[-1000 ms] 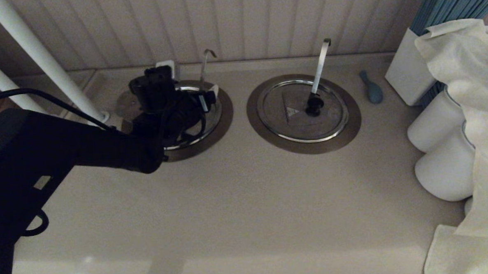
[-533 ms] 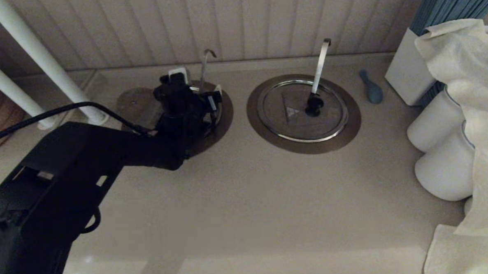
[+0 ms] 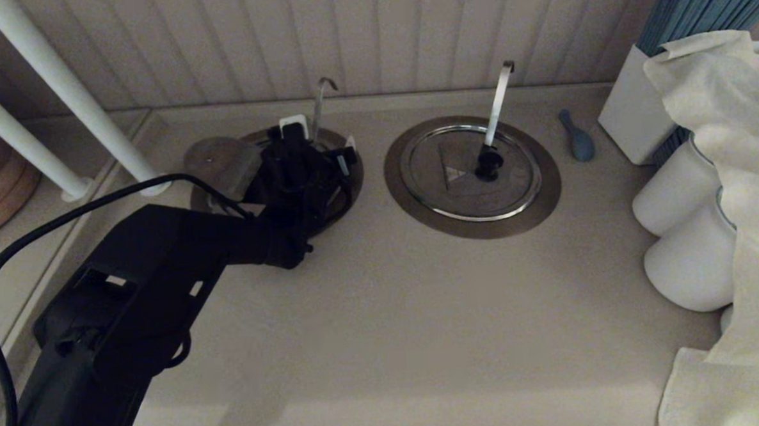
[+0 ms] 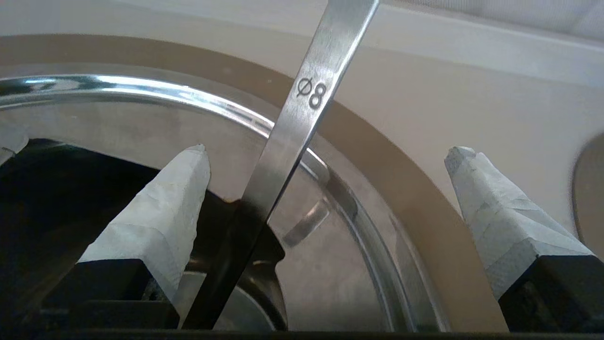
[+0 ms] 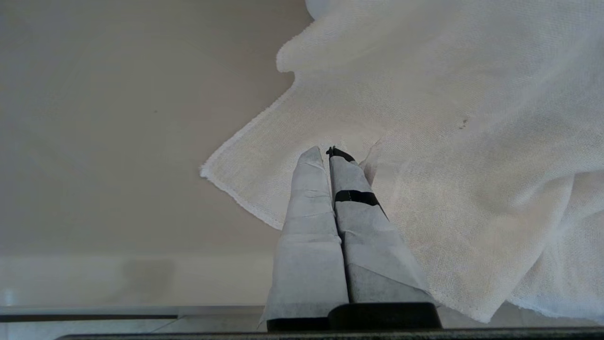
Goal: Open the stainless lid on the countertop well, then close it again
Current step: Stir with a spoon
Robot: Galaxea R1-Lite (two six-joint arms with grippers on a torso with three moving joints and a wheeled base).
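Note:
The countertop well (image 3: 355,173) is the left of two, ringed by a brushed-steel flange (image 4: 415,189). Its stainless lid (image 4: 321,283) has a shiny rim, and a grey flap (image 3: 217,157) stands up on the well's left side. Beside it the wrist view shows a dark area. The thin hooked rod (image 3: 319,103), stamped "Ø8" (image 4: 309,94), rises through the lid. My left gripper (image 3: 321,132) hangs low over the lid, open, its fingers astride the rod and not touching it. My right gripper (image 5: 329,152) is shut and empty above a white cloth.
The twin well with its lid (image 3: 475,196) and broad strip handle (image 3: 497,99) sits to the right. Beyond it lie a small blue utensil (image 3: 578,137), a white box of blue sticks (image 3: 634,112), white canisters (image 3: 673,190) and a draped cloth (image 3: 736,159). White posts (image 3: 67,92) stand left.
My left arm has swung right and farther in, bringing the open gripper up to the hooked rod. The grey flap at the well's left side has come into plain sight.

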